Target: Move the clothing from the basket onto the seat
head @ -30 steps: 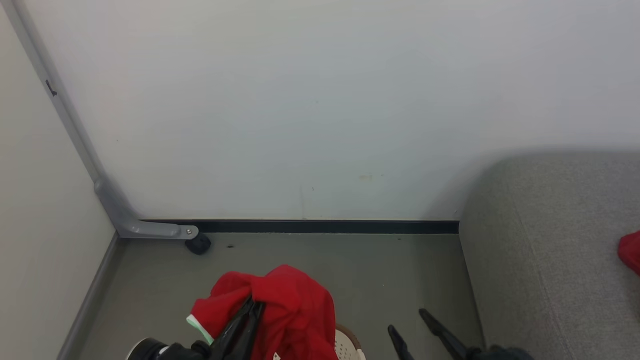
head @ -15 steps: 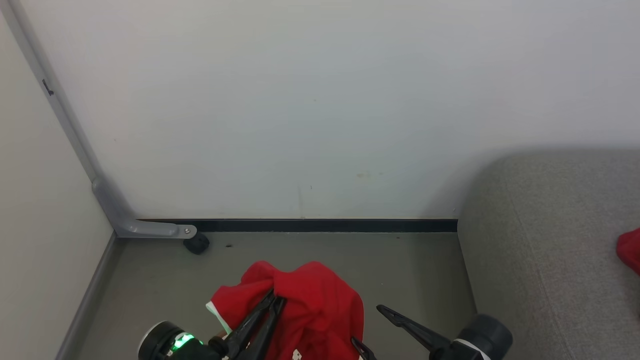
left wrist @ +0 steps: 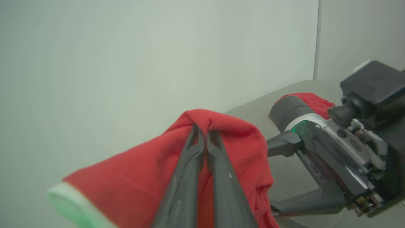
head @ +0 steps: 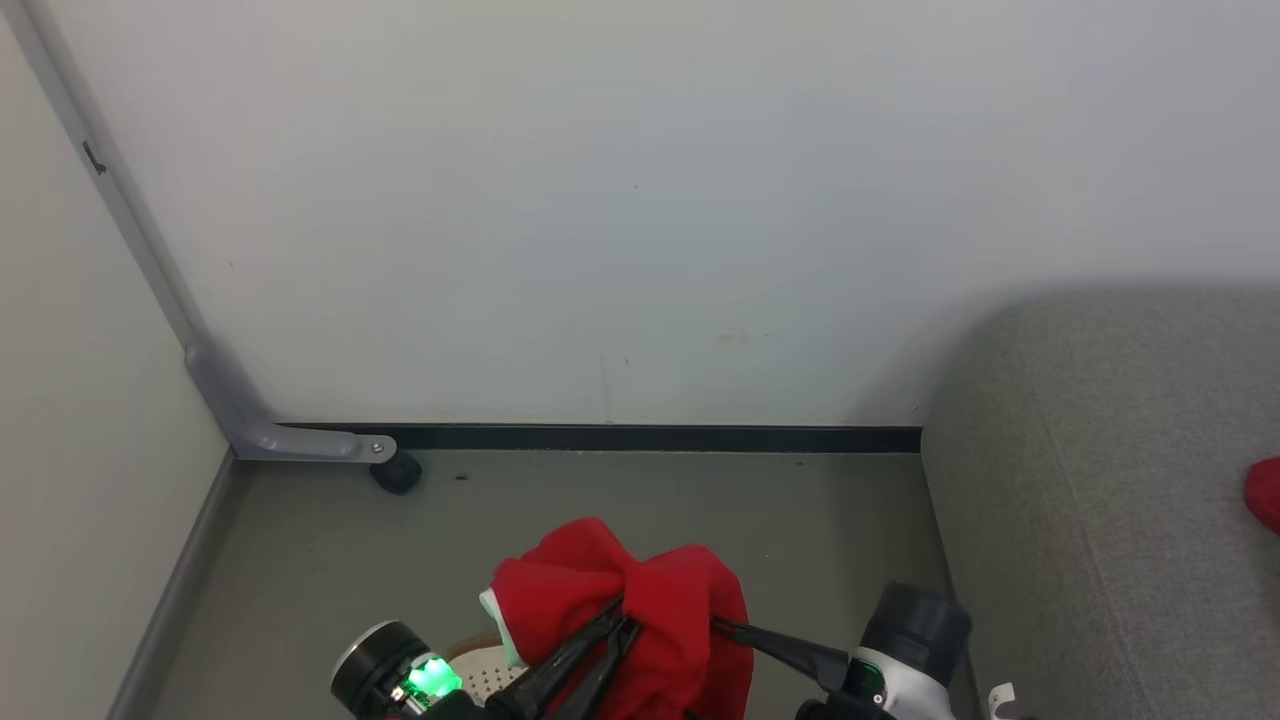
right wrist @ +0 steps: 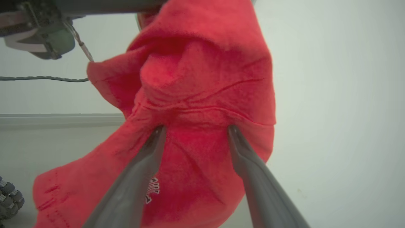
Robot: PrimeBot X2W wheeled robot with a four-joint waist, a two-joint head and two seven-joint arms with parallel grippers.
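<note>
A red piece of clothing (head: pixel 660 600) with a pale trim hangs bunched above the floor. My left gripper (head: pixel 622 618) is shut on its top fold, and the left wrist view shows the closed fingertips (left wrist: pixel 202 133) buried in the fabric (left wrist: pixel 142 177). My right gripper (right wrist: pixel 196 129) is open, with both tips pressed into the side of the cloth (right wrist: pixel 202 79). In the head view one right finger (head: pixel 770 645) reaches into it from the right. A sliver of the basket (head: pixel 478 672) shows under the cloth. The grey-green seat (head: pixel 1100 470) stands at the right, with another red garment (head: pixel 1265 495) lying on it.
A white wall with a dark skirting strip (head: pixel 650 438) runs behind. A grey metal leg with a black caster (head: pixel 396 472) stands at the back left corner. A pale panel (head: pixel 80 500) bounds the left side. Grey floor (head: pixel 800 520) lies between the cloth and the seat.
My left gripper has carried the red clothing to the right. My right gripper has swung in from the right, and its open fingers now press into the cloth.
</note>
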